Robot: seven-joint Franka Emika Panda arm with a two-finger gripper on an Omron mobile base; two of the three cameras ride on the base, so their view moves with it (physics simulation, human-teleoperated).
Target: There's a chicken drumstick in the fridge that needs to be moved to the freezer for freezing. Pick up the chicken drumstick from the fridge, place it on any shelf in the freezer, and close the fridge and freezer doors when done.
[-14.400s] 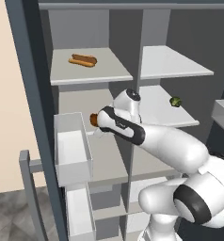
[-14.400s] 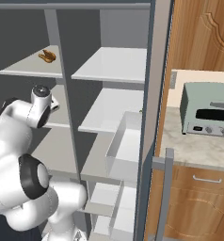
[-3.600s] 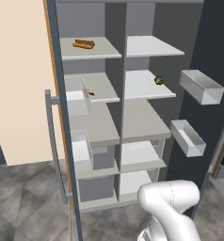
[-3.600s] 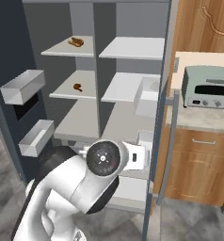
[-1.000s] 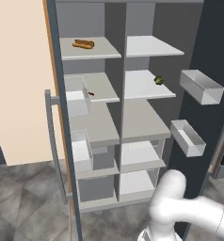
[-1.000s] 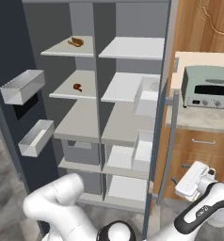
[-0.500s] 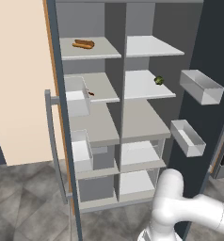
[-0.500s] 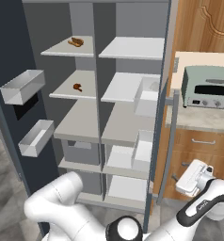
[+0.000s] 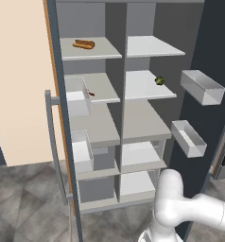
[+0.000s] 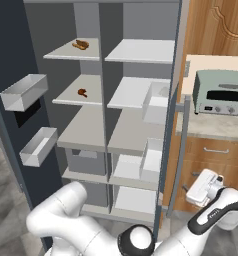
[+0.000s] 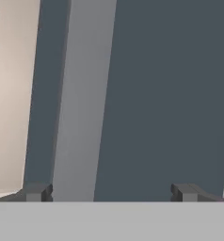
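Note:
The chicken drumstick [image 10: 82, 92] [image 9: 90, 93] lies on the second shelf [image 10: 91, 95] of the left compartment, the freezer [image 9: 93, 132]. Both the fridge and freezer doors stand wide open. The freezer door [image 10: 11, 65] carries a black panel, and the fridge door [image 10: 172, 120] hangs at the right. My gripper [image 10: 193, 192] is low, outside the fridge door. In the hand view my gripper [image 11: 110, 193] is open and empty, facing the door's dark outer face. The grey bar handle [image 11: 78, 94] runs just inside my left fingertip [image 11: 36, 192].
A hot dog [image 9: 83, 44] lies on the top left shelf and a green ball [image 9: 159, 81] on a right shelf. Translucent bins [image 9: 202, 87] jut from both doors. A toaster oven [image 10: 223, 95] sits on the counter over wooden drawers [image 10: 216, 150].
The base has backed away from the shelves, with the drumstick left on the shelf. The arm has swung round the right door. In the last second the hand only crept slightly.

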